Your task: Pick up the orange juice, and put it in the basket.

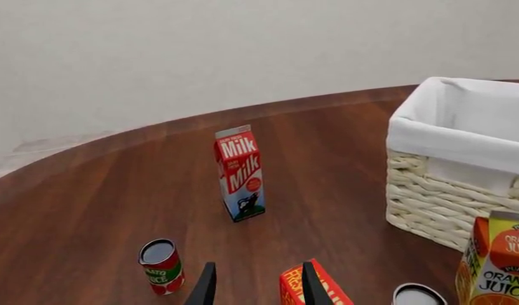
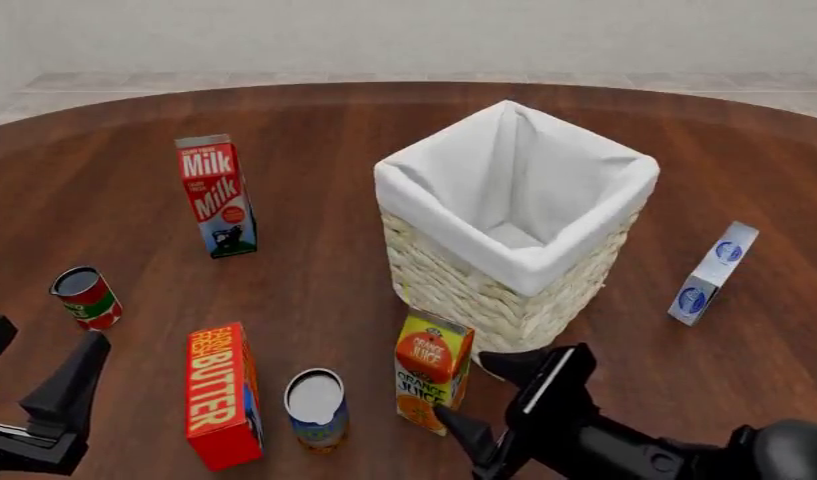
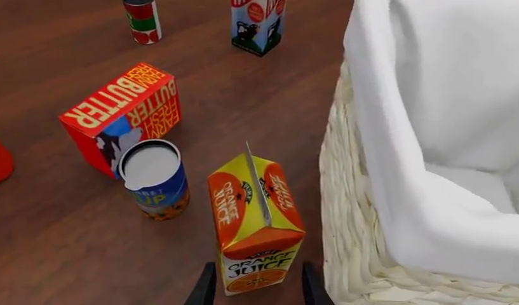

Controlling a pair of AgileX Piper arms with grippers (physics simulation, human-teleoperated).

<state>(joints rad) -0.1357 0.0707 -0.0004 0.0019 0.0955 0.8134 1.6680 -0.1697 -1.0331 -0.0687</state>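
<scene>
juice: the carton (image 2: 432, 372) stands upright on the counter (image 2: 315, 180), just beside the near-left foot of the basket; whether it touches the wicker I cannot tell. In the right wrist view the carton (image 3: 255, 225) shows its gabled top and its lettering. The left wrist view catches it (image 1: 497, 262) at the edge, in front of the wicker

basket: the basket (image 2: 515, 262) stands upright near the middle of the counter, with white cloth folded over its rim. It also shows in the wrist views (image 1: 431, 190) (image 3: 352, 210)

right claw: the right claw (image 2: 512, 395) is open, low over the counter just right of the juice. Both fingertips are near the carton's base. In the right wrist view the two fingers (image 3: 203, 289) sit either side of the carton's base; contact cannot be made out

left claw: the left claw (image 2: 41, 365) is open and holds nothing, at the near-left of the counter, well apart from the juice. Its fingers (image 1: 204, 287) show in the left wrist view

others: a milk carton (image 2: 217, 196) stands at the far left. A red can (image 2: 85, 297) stands near the left claw. A butter box (image 2: 223, 393) lies left of the juice, and a blue can (image 2: 315, 407) stands between the two. A small white carton (image 2: 712, 272) lies well to the right of the basket
</scene>
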